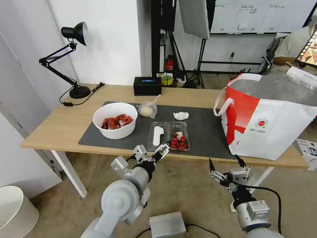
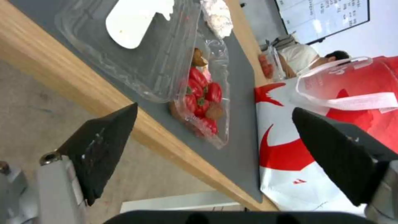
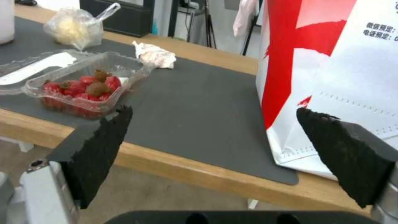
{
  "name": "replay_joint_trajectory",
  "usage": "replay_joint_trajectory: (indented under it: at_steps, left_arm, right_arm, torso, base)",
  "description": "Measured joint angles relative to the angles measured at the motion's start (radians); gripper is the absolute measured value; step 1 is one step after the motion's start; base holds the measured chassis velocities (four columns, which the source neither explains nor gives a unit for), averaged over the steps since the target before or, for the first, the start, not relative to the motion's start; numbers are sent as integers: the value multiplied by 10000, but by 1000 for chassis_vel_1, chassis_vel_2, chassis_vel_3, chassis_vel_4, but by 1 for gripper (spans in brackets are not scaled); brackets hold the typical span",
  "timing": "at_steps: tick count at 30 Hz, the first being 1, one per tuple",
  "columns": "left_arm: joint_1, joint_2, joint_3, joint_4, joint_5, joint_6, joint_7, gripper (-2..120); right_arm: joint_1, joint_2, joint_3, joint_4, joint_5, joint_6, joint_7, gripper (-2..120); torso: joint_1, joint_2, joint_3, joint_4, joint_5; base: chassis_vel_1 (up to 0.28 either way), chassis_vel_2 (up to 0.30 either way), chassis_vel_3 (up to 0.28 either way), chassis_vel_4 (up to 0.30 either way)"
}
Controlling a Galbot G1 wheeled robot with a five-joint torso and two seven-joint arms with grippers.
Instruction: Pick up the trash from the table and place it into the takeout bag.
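Desk (image 1: 66, 125) is light wood with a matt grey mat (image 1: 204, 132). Box (image 1: 170, 135) is clear glossy plastic, bowl (image 1: 115, 119) smooth white. Bag (image 1: 274, 132) looks woven, foil-lined. Tissue (image 1: 181, 115) is crumpled paper, at 12 o'clock from the box.

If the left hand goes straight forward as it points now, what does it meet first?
Probably the clear hinged plastic box at the table's near edge: the open left hand points at it from just in front. Depth is hard to judge.

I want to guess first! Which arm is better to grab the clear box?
Probably the left: its open tool hangs at the table edge just before the box. The right tool sits slightly higher, nearer the bag.
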Motion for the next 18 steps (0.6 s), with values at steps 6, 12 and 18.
replay_joint_trajectory:
  at_steps: [6,12,18]
  left_arm:
    - [-170,-17,140,200,-63,3,-159,100]
    - [-538,-30,244,337,-478,80,-712,100]
    - [-1140,-50,309,509,-1090,192,-1415,100]
  right_arm:
    - [-2,2,17,0,2,0,11,100]
    - [0,18,15,0,3,0,48,100]
    - [0,63,-8,-10,-35,-1,57,100]
  torso:
    - [0,0,0,0,0]
    - [-1,1,0,0,0]
    - [0,0,0,0,0]
  base:
    - [0,0,0,0]
    - [0,0,0,0]
    - [0,0,0,0]
